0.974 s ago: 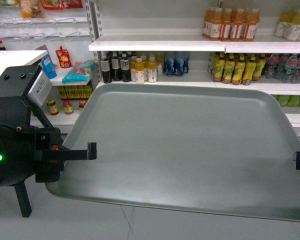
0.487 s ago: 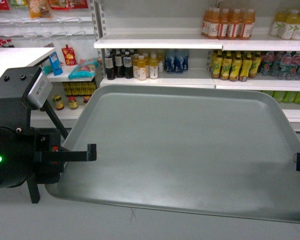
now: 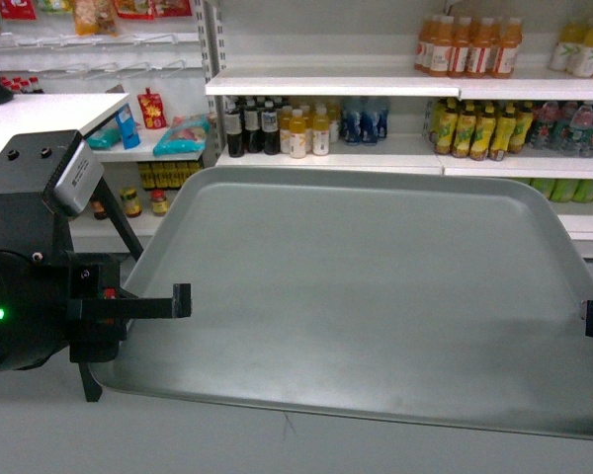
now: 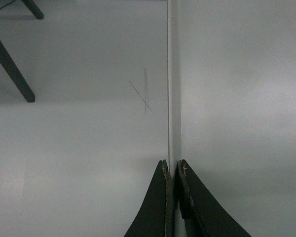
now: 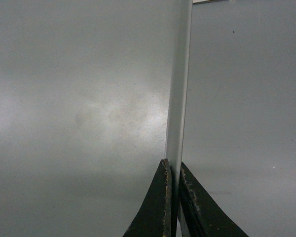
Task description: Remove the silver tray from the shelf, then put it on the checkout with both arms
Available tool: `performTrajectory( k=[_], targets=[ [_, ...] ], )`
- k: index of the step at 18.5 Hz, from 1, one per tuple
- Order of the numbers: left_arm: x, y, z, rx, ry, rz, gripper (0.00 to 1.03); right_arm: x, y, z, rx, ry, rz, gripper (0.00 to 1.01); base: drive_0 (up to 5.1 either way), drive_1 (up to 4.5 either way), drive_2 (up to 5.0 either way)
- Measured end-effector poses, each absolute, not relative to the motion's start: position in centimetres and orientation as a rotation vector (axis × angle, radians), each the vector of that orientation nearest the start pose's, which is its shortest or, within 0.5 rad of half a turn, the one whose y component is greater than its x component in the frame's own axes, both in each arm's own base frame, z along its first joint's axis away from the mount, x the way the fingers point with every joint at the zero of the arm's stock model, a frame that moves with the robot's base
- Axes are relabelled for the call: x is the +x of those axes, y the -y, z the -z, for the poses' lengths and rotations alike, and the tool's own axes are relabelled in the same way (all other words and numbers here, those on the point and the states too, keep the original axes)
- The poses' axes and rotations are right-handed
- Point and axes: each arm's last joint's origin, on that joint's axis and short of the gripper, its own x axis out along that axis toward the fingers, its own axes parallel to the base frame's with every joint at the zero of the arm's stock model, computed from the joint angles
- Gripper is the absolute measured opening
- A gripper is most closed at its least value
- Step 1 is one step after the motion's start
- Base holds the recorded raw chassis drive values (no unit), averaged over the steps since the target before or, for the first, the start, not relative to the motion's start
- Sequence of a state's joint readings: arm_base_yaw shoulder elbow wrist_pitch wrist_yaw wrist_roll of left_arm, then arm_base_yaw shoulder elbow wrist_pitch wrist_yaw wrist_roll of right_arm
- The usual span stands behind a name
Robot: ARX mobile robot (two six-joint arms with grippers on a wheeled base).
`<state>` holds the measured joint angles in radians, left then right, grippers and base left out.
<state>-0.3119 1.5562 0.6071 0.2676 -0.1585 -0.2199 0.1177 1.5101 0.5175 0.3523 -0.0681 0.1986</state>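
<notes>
Grey-green and matte, the silver tray (image 3: 366, 296) hung level in front of me, clear of the shelf (image 3: 336, 86) at twelve o'clock, carried between my two arms. My left end effector (image 4: 171, 170) pinched the tray's rim at its nine o'clock edge, fingers pressed together on the thin lip. My right end effector (image 5: 173, 168) pinched the opposite rim at three o'clock in the same way, only its black tip showing at the head view's edge. Drink bottles (image 3: 277, 126) stood in rows on the shelf boards behind the tray. At ten o'clock a corner of the white checkout tabletop (image 3: 40, 114) showed, well apart from the tray.
</notes>
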Motion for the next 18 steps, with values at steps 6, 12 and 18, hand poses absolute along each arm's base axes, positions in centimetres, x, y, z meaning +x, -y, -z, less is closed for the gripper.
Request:
performTrajectory(
  k=[6,12,18],
  targets=[
    [27.01,8.23,-14.22,-0.052,-0.678,0.073,0.03,26.33,-3.31,-13.61,0.175,-0.662,-0.114,0.04,0.2,-4.11,4.6],
    [27.01,8.21,-14.23,-0.052,-0.678,0.072,0.03,26.34,-3.31,-13.64,0.175,-0.660,-0.115,0.04,0.2,-4.11,4.6],
    [27.03,8.19,-14.25,-0.053,-0.676,0.072,0.03,26.35,-3.31,-13.67,0.176,-0.658,-0.115,0.04,0.2,-4.11,4.6]
  ],
)
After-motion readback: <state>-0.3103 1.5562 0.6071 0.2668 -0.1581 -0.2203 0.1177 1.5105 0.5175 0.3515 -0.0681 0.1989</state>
